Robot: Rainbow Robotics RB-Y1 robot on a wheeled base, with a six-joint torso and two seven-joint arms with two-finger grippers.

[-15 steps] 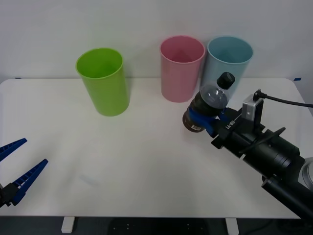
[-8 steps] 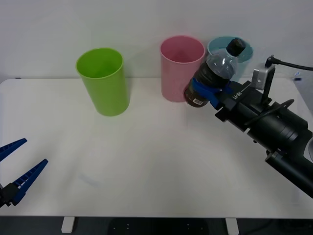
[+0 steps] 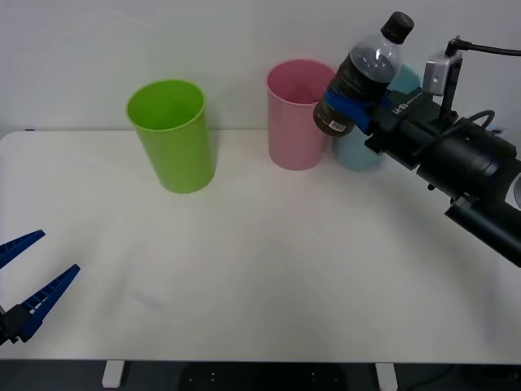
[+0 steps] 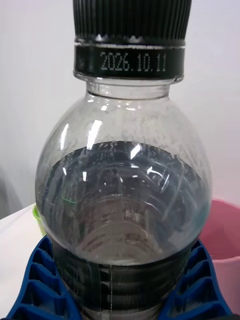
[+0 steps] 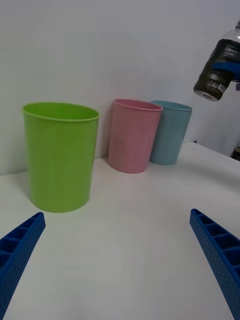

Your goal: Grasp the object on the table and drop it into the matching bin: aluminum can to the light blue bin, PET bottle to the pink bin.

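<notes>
now airborne: right gripper [image 3: 348, 110] clamps the pet bottle [image 3: 362, 73] by its label band.
it hangs tilted just above the pink bin [image 3: 299, 114] and light blue bin [image 3: 358, 151]; left gripper [image 3: 28, 285] parked, spread.

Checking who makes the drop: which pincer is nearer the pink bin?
Right. The right pincer holds the PET bottle just beside the pink bin's rim; the left pincer sits open, far off at the table's near-left edge.

There are three bins: one lime green bin [image 3: 171, 134], one pink bin [image 3: 297, 114] and one light blue bin [image 3: 358, 151]. There is one PET bottle [image 3: 362, 77]. There is one table [image 3: 244, 269]. There are two grippers: the left gripper [image 3: 24, 281] and the right gripper [image 3: 348, 110].
</notes>
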